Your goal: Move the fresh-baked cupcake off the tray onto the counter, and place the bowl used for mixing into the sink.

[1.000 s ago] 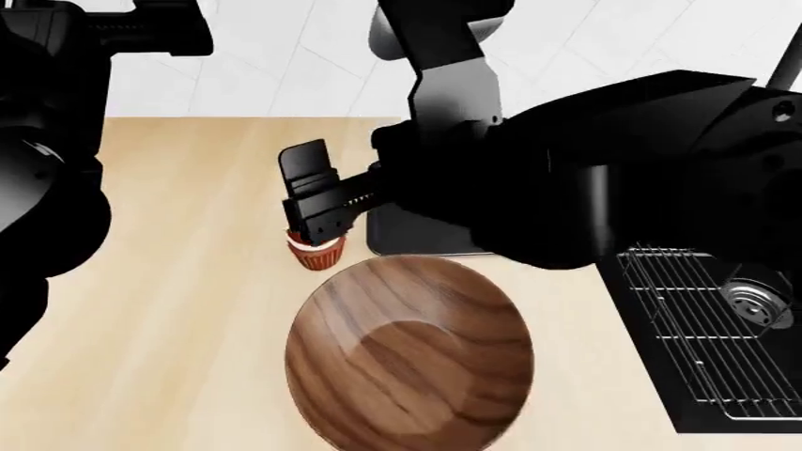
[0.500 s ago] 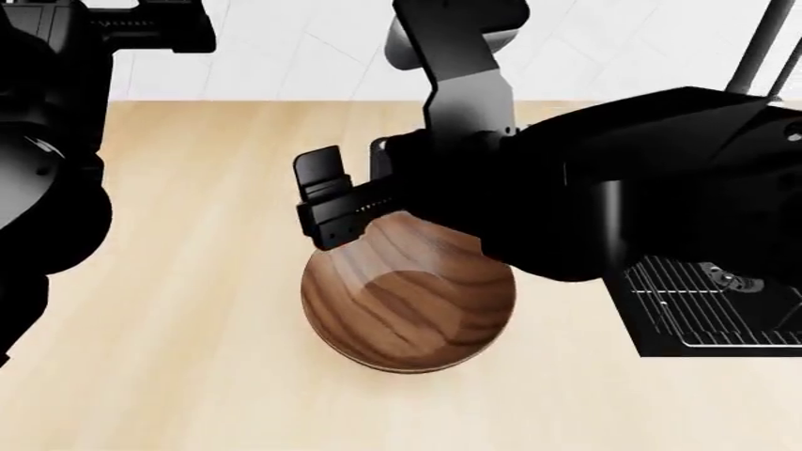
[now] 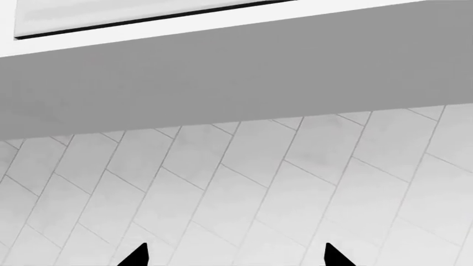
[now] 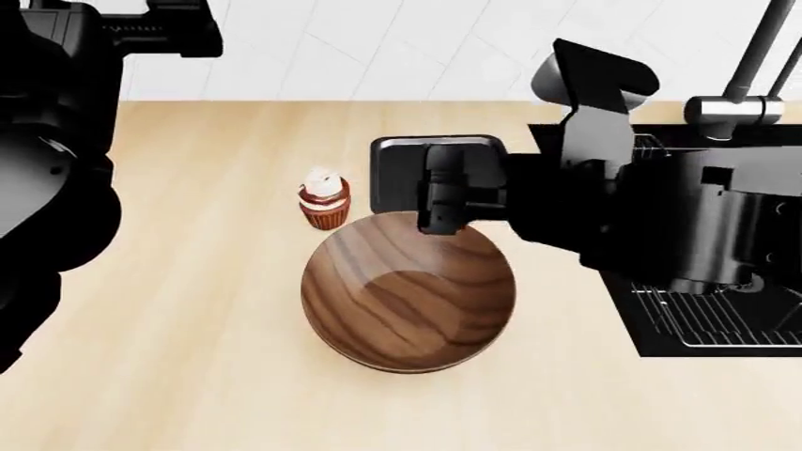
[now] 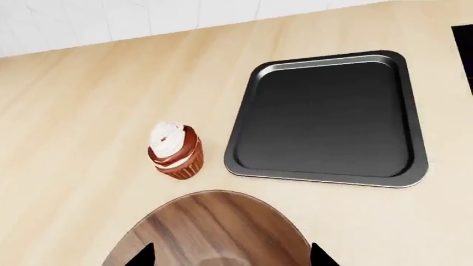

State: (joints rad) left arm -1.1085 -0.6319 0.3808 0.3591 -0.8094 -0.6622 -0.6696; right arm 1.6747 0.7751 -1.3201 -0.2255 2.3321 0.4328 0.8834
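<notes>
**Q:** Where's your cupcake (image 4: 325, 205)?

**A:** It stands upright on the counter (image 4: 188, 282), off the tray (image 5: 329, 119). In your right wrist view it sits just beside the tray's long edge, with a thin strip of bare counter between them. The bowl (image 4: 408, 291) is just in front of it on the robot's side, rim close to the liner; I can't tell whether they touch.

**Q:** And where is it relative to your right gripper (image 4: 445, 202)?

**A:** The gripper hangs over the bowl's far rim and the near edge of the tray, to the right of the cupcake in the head view and clear of it. Nothing sits between the fingers. In the right wrist view, both fingertips (image 5: 140, 256) show as dark points at the frame edge, set wide on either side of the bowl's rim, so the jaws stand apart and hold nothing.

**Q:** Your left gripper (image 3: 235, 260)?

**A:** Raised, facing the tiled wall (image 3: 296, 183). Its two tips show spread apart with only wall between them. It is well away from the cupcake.

**Q:** The sink (image 4: 701, 319)?

**A:** At the right edge of the head view, largely hidden behind your right arm. Its wire rack (image 4: 715, 315) shows below the arm and the faucet (image 4: 739, 99) above it. The bowl rests on the counter to its left, not in it.
</notes>
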